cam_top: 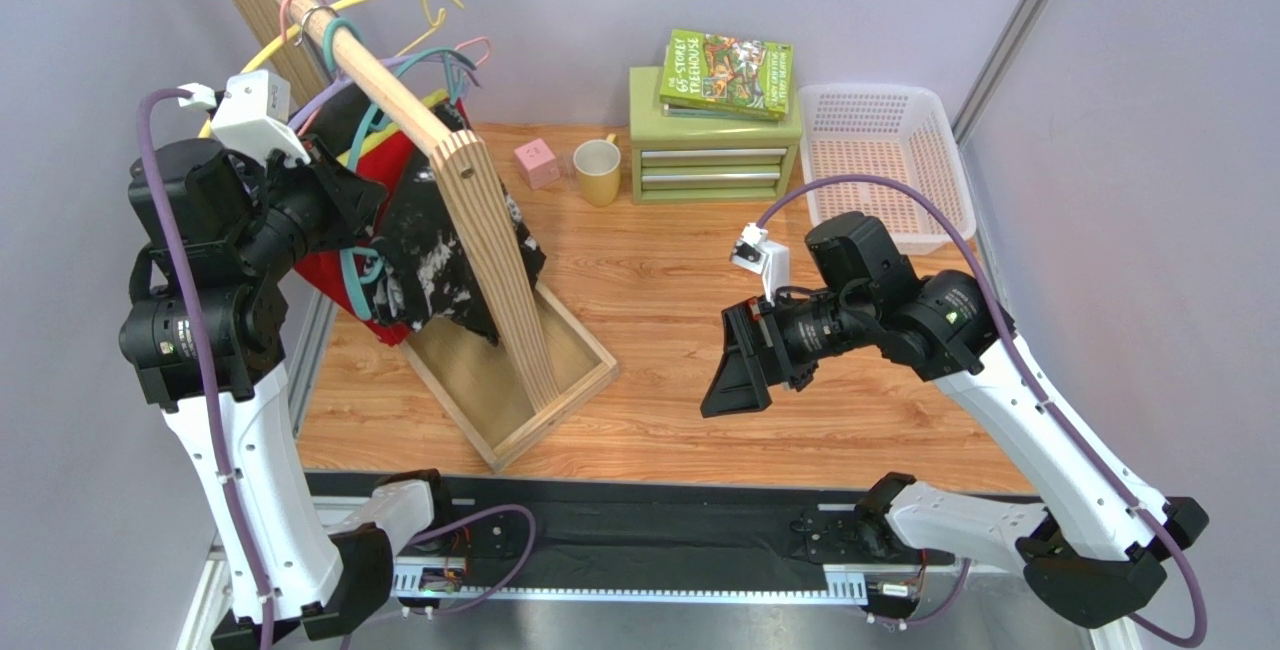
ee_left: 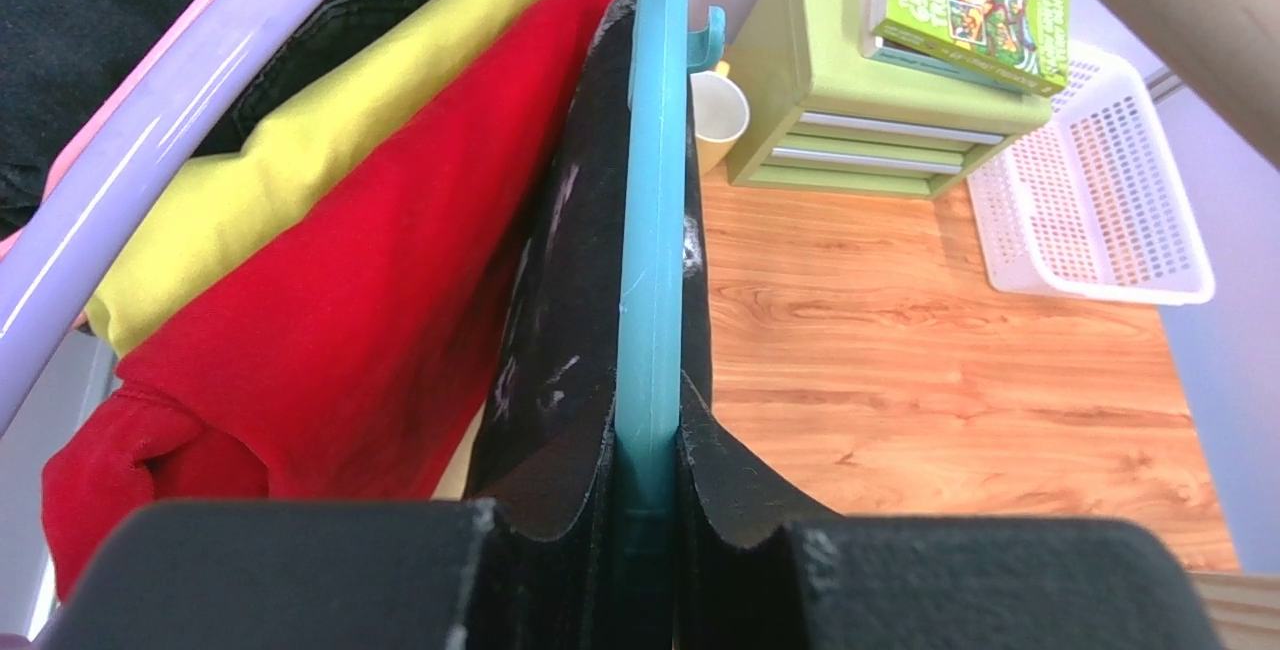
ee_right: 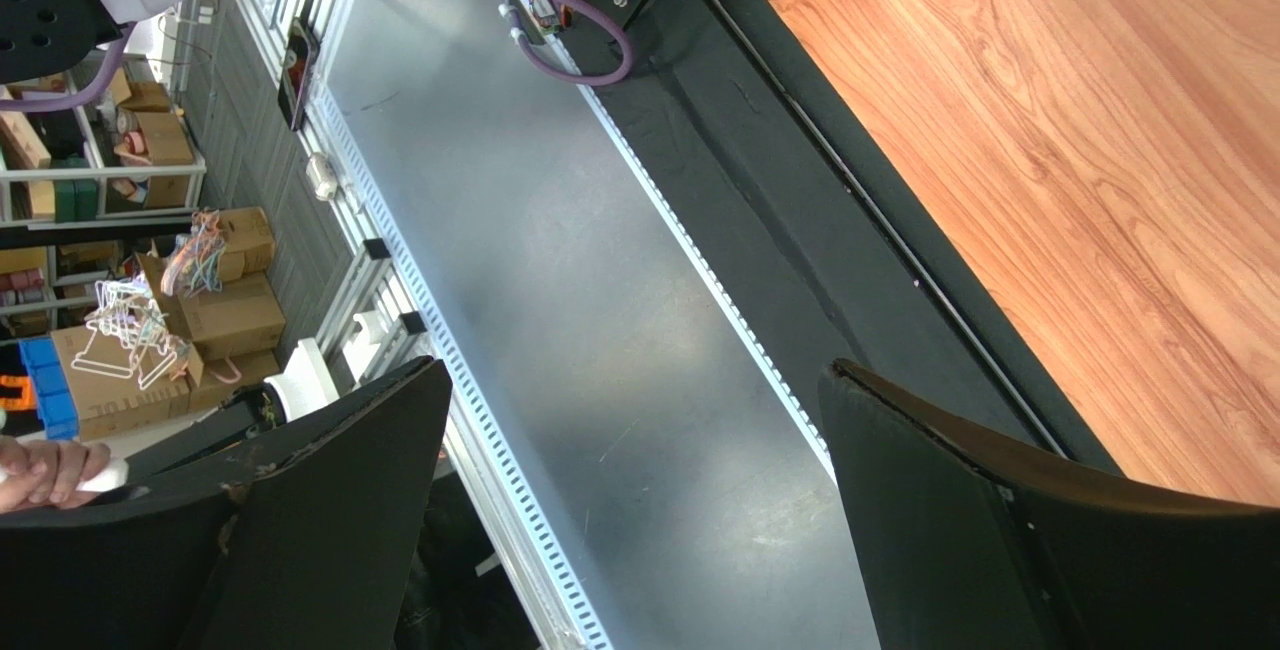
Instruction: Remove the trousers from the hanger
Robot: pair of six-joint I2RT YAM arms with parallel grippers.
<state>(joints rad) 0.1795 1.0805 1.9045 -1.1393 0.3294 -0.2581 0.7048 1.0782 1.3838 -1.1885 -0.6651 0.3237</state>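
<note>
Black trousers with white splatter (cam_top: 439,268) hang folded over a teal hanger (cam_top: 361,272) on the wooden rack. Red trousers (cam_top: 394,170) hang just behind them. My left gripper (cam_top: 358,227) is shut on the teal hanger. In the left wrist view the hanger bar (ee_left: 657,200) runs straight up from between my fingers (ee_left: 649,425). There the black trousers (ee_left: 559,290) drape over the bar and the red trousers (ee_left: 346,320) lie to their left. My right gripper (cam_top: 736,365) is open and empty above the table. In its own view (ee_right: 634,370) it faces the metal frame at the table's near edge.
The wooden rack (cam_top: 504,275) stands on a tray base (cam_top: 519,388) at the left, with several coloured hangers and a yellow garment (ee_left: 331,140). At the back are a pink cube (cam_top: 537,163), a yellow mug (cam_top: 597,170), a green drawer box (cam_top: 714,155) with books (cam_top: 727,73), and a white basket (cam_top: 887,155).
</note>
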